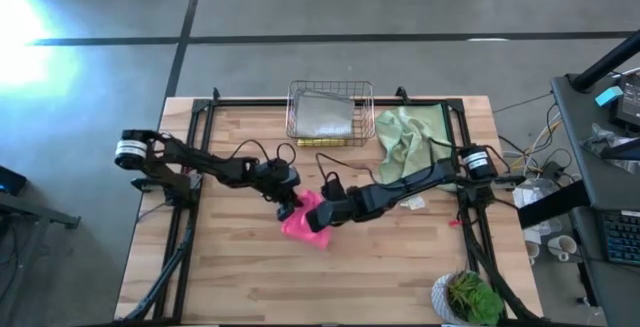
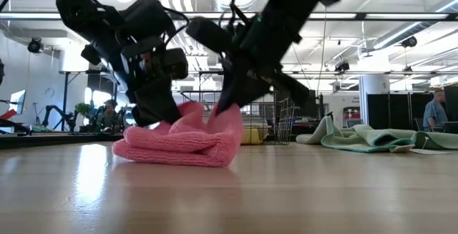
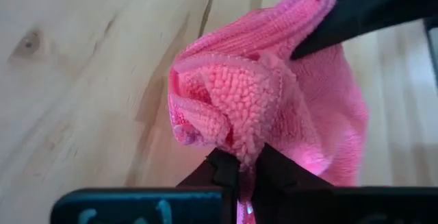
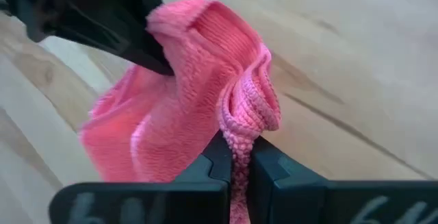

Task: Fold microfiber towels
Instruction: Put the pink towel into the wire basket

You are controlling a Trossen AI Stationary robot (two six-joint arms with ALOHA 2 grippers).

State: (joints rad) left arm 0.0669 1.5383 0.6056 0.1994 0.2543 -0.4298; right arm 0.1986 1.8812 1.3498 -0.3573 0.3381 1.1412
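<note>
Pink towel (image 1: 303, 220) bunched mid-table, left hand (image 1: 288, 207) and right hand (image 1: 318, 215) each clamped on it

A wooden table (image 1: 240, 267) with a pale plank top is framed by a black metal rail. A silver wire basket (image 1: 330, 113) is set at the middle of the table's far edge, and a potted green plant (image 1: 468, 298) is placed at the table's near right corner. A desk (image 1: 600, 167) loaded with cables and equipment is positioned well to the right of the table, and a person (image 2: 434, 110) is seen standing in the room beyond the table.
</note>
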